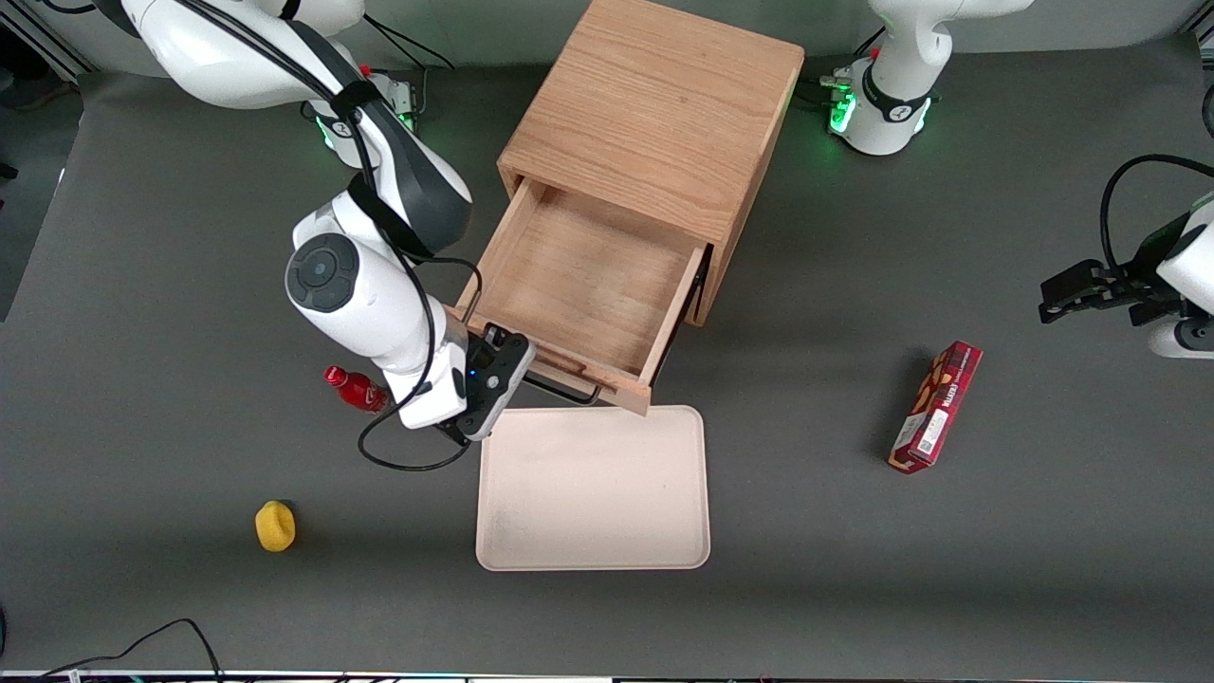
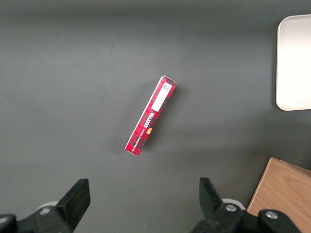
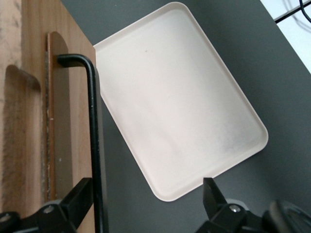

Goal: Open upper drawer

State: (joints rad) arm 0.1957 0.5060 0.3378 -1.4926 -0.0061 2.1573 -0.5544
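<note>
Drawer [image 1: 588,285]: pulled well out of the cabinet [image 1: 654,104], inside bare; sticks out toward the front camera, skewed toward the working arm's end of the table.
Drawer axis: slide direction runs from the cabinet's open face down to the tray [image 1: 593,489]; front panel lies crosswise to that.
Handle [image 1: 561,389]: long thin black bar along the drawer front, parallel to the panel, bent at its ends into the wood – one bend plain in the right wrist view [image 3: 77,60].
Gripper [image 1: 474,403]: at the handle's end nearer the working arm, high above the tray's corner, pointing down.
Jaws: spread apart, released – one finger [image 3: 75,199] against the bar beside the drawer front, the other [image 3: 214,196] well out over the tray; nothing clasped.
Tray: pale, rectangular, flat on the table [image 1: 854,569], its near-cabinet edge just under the drawer front.
Bottle [image 1: 356,387]: small, red, lying beside the gripper, partly hidden by the wrist.
Yellow item [image 1: 275,526]: nearer the front camera than the bottle, well apart from the tray.
Red box [image 1: 936,406]: long, lying toward the parked arm's end; seen also in the left wrist view [image 2: 150,116].
</note>
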